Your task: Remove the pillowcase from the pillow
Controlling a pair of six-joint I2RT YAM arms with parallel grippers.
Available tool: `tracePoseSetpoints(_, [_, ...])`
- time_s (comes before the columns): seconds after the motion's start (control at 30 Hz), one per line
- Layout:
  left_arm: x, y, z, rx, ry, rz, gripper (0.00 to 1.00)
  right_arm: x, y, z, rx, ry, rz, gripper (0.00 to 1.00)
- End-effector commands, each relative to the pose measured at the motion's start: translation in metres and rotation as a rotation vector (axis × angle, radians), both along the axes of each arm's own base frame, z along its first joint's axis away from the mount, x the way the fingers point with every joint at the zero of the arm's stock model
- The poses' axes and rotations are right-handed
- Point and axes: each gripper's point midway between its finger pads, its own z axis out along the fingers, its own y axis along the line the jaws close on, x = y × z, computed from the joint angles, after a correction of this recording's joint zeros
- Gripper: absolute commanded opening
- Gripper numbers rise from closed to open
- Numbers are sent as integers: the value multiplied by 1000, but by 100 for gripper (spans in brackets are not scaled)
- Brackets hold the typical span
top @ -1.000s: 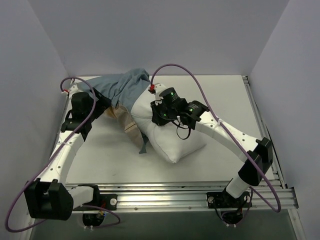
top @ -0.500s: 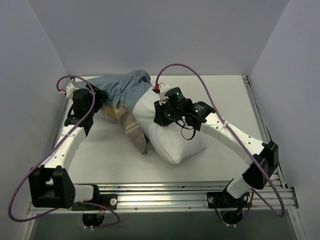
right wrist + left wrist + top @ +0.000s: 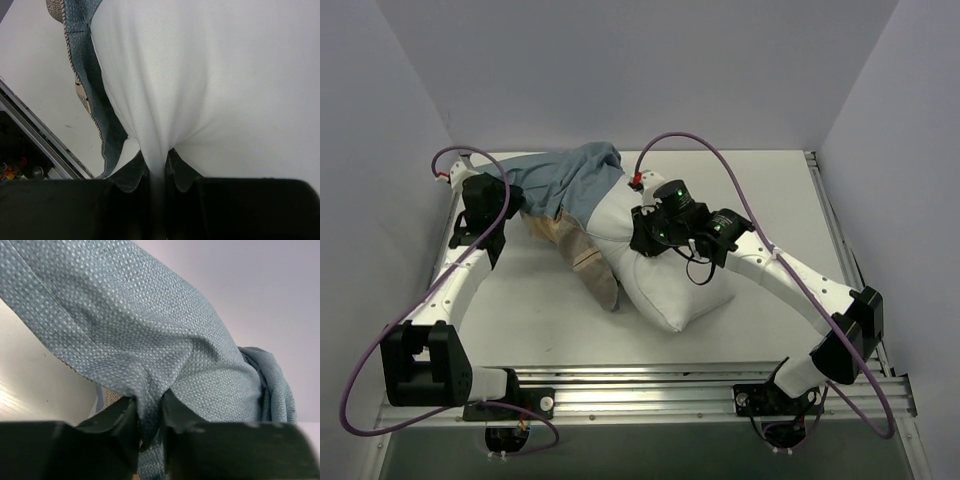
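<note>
Left gripper (image 3: 150,412) is clamped on a fold of the pillowcase (image 3: 560,180), which is bunched far-left over the pillow's far end. Right gripper (image 3: 157,165) pinches the pillow (image 3: 670,290) mid-table. Both look soft and light. Pillowcase hem looks like the best hold.

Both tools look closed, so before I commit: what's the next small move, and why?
Probably pull the left tool leftward, away from the pillow. It is shut on a fold of the pillowcase, the right tool pinches the pillow's white fabric, and the cloth bunches over the pillow's far end.
</note>
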Motion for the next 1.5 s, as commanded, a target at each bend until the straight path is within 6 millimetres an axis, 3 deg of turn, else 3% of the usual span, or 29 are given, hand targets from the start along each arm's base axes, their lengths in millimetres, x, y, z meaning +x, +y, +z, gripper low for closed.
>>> tracePoseSetpoints(0.0, [8, 18, 42, 59, -107, 40, 22, -3, -1, 40, 108, -81, 0, 0])
tracePoseSetpoints(0.03, [8, 22, 43, 78, -99, 45, 17, -3, -5, 38, 100, -78, -10, 0])
tracePoseSetpoints(0.07, [8, 39, 48, 88, -90, 82, 16, -1, -11, 35, 89, -79, -30, 0])
tracePoseSetpoints(0.13, [9, 52, 53, 97, -87, 110, 14, -5, -26, 29, 71, -68, -58, 0])
tracePoseSetpoints(0.3, [10, 90, 66, 120, -61, 181, 14, -13, -65, 18, 24, -37, -133, 0])
tracePoseSetpoints(0.5, [19, 124, 93, 165, -78, 255, 15, -21, -105, 27, -25, -47, -232, 0])
tracePoseSetpoints(0.6, [23, 139, 92, 197, -51, 293, 10, -28, -120, 55, 2, -82, -262, 0])
tracePoseSetpoints(0.67, [24, 146, 89, 218, -33, 312, 8, -30, -132, 89, 34, -146, -295, 0])
tracePoseSetpoints(0.73, [27, 156, 90, 250, -23, 349, 2, -33, -149, 105, 7, -178, -340, 0])
tracePoseSetpoints(0.77, [27, 160, 90, 264, -20, 361, 2, -34, -155, 129, 35, -222, -362, 0])
tracePoseSetpoints(0.83, [31, 168, 93, 305, -15, 391, 2, -38, -170, 144, 18, -252, -401, 0])
tracePoseSetpoints(0.87, [34, 173, 89, 319, 0, 405, 2, -42, -177, 166, 48, -293, -418, 0])
tracePoseSetpoints(0.93, [35, 184, 100, 356, 2, 448, 2, -50, -188, 180, 50, -318, -438, 0])
tracePoseSetpoints(0.97, [38, 189, 94, 365, 22, 460, 2, -54, -195, 197, 76, -351, -457, 0])
tracePoseSetpoints(1.07, [43, 198, 108, 405, 14, 494, 2, -64, -207, 212, 90, -384, -470, 0])
tracePoseSetpoints(1.1, [47, 202, 105, 427, 32, 495, 2, -67, -213, 216, 91, -396, -485, 0])
tracePoseSetpoints(1.3, [63, 208, 120, 480, 31, 490, 2, -72, -233, 217, 57, -421, -548, 0])
tracePoseSetpoints(1.4, [67, 212, 121, 498, 49, 501, 2, -77, -244, 230, 77, -453, -593, 0])
tracePoseSetpoints(1.47, [71, 215, 110, 509, 91, 500, 2, -81, -248, 237, 95, -474, -595, 0])
